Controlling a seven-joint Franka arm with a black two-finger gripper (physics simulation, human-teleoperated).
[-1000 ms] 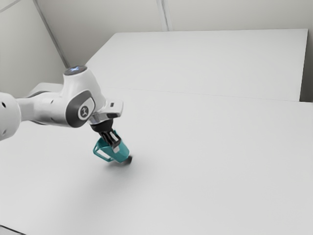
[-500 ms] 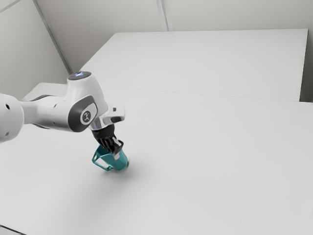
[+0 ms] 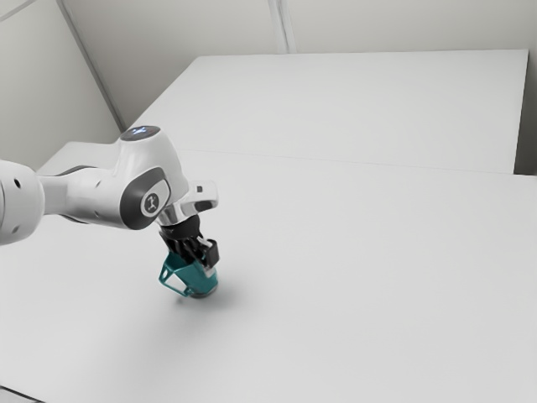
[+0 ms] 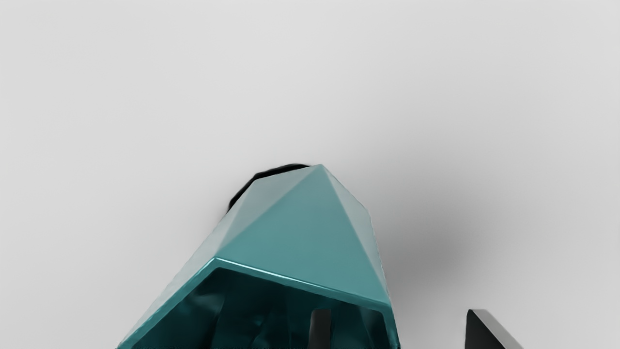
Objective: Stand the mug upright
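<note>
Gripper (image 3: 204, 264) slanted downward, fingers parted (one inside), mug (image 4: 310, 242) tilted

Bright, diffuse, colourless light washes evenly over the smooth pale-grey worktop (image 3: 377, 277), while the plain grey walls (image 3: 193, 34) look slightly dimmer. The rounded white arm (image 3: 96, 197) is lighter on top and greyer beneath, suggesting light from above. In the exterior view, a soft-edged shadow pools around the faceted teal mug (image 3: 200, 280). In the wrist view, a broad shadow blurs outward beside it, a thin glare lines its rim, and its interior falls dark.
</note>
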